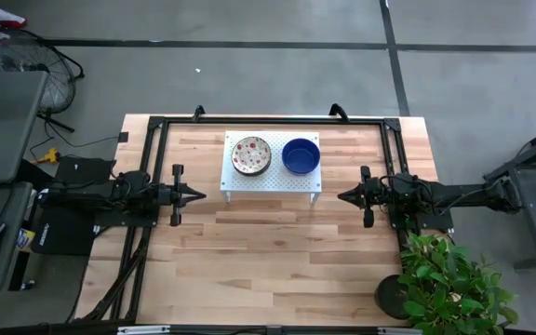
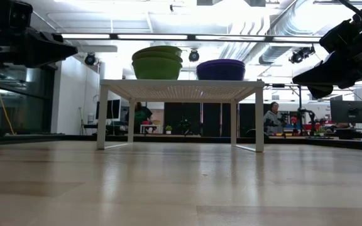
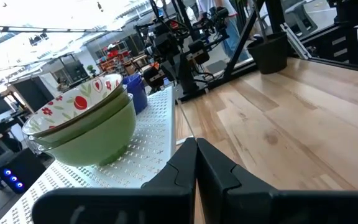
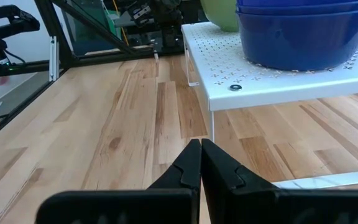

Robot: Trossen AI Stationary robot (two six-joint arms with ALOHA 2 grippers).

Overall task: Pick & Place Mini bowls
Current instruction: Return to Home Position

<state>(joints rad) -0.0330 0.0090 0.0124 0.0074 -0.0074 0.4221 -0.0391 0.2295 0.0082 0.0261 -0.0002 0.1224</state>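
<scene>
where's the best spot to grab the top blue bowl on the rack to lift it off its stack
Take the top blue bowl by its rim, straight down from above, one finger inside the wall, one outside. It sits nested in the blue bowls below on the white rack, so only its upward-facing rim is free. The right gripper is nearer.

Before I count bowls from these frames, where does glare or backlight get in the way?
Low view: bright ceiling lights behind the rack backlight the patterned bowl stack and blue bowl stack; the tabletop shows sheen. High view: even light, no glare on either stack.
</scene>
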